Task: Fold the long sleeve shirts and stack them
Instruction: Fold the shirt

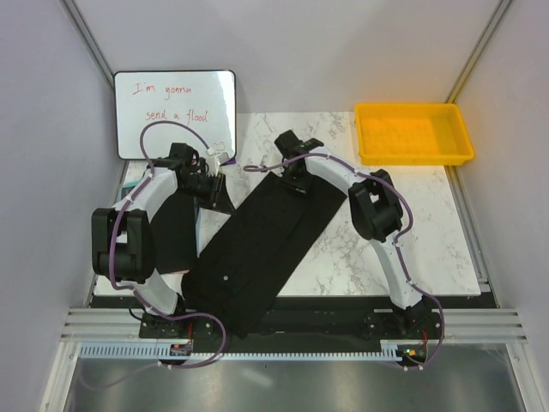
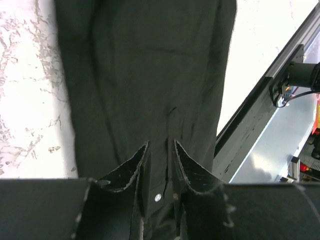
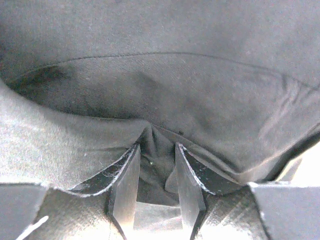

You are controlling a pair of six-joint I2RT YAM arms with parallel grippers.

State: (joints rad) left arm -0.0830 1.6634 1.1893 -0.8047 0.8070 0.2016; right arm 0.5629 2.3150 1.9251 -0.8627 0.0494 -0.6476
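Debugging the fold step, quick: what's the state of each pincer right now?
Left pincer: slightly open, empty above the black shirt.
Right pincer: closed, pinching a fold of black shirt cloth.

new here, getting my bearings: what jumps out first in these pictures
A long black soft-cloth shirt lies stretched diagonally across the white marble table, near-left edge to far middle. The left gripper is empty and the right gripper pinches its cloth. A bright yellow plastic tray sits far right, a whiteboard with red handwriting far left.

Overhead, plus wrist close-ups on shirt [image 1: 257, 249]
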